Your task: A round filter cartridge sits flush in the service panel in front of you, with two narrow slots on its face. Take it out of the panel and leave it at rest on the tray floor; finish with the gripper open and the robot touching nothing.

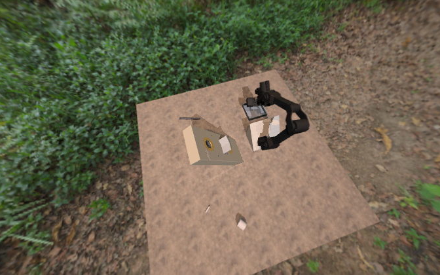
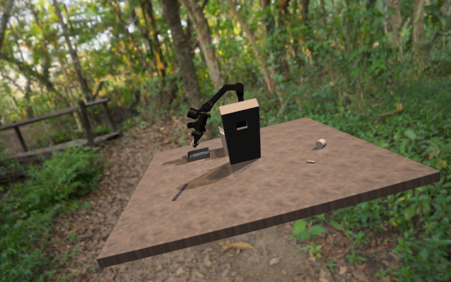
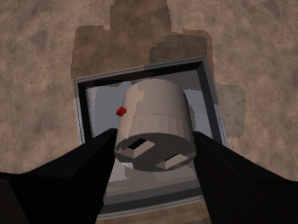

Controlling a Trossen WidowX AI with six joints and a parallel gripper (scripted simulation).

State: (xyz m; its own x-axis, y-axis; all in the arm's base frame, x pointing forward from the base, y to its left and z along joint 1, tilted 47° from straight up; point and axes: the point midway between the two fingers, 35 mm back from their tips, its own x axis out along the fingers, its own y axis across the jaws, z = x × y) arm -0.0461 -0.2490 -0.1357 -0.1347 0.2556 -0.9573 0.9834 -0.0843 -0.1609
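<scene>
The round filter cartridge point(image 3: 156, 112), pale with two slots on its dark end face and a small red mark at its side, is between the fingers in the wrist view. My gripper point(image 3: 154, 136) point(image 2: 194, 144) is shut on it and holds it above the tray. The tray point(image 1: 257, 116) point(image 2: 198, 158) point(image 3: 145, 200) is a shallow dark-rimmed box with a grey floor. The service panel point(image 1: 199, 141) point(image 2: 243, 145) stands upright, with an open dark hole inside an orange ring on its face. The gap between cartridge and tray floor is hard to judge.
A white flap point(image 1: 225, 145) stands off the panel's face. Pale upright boards point(image 1: 256, 129) stand between arm base and tray. A thin dark bar point(image 1: 189, 118) point(image 2: 180, 191) lies behind the panel. A pale cylinder point(image 1: 241, 224) point(image 2: 320, 143) and small peg point(image 1: 207, 208) point(image 2: 311, 162) lie farther off.
</scene>
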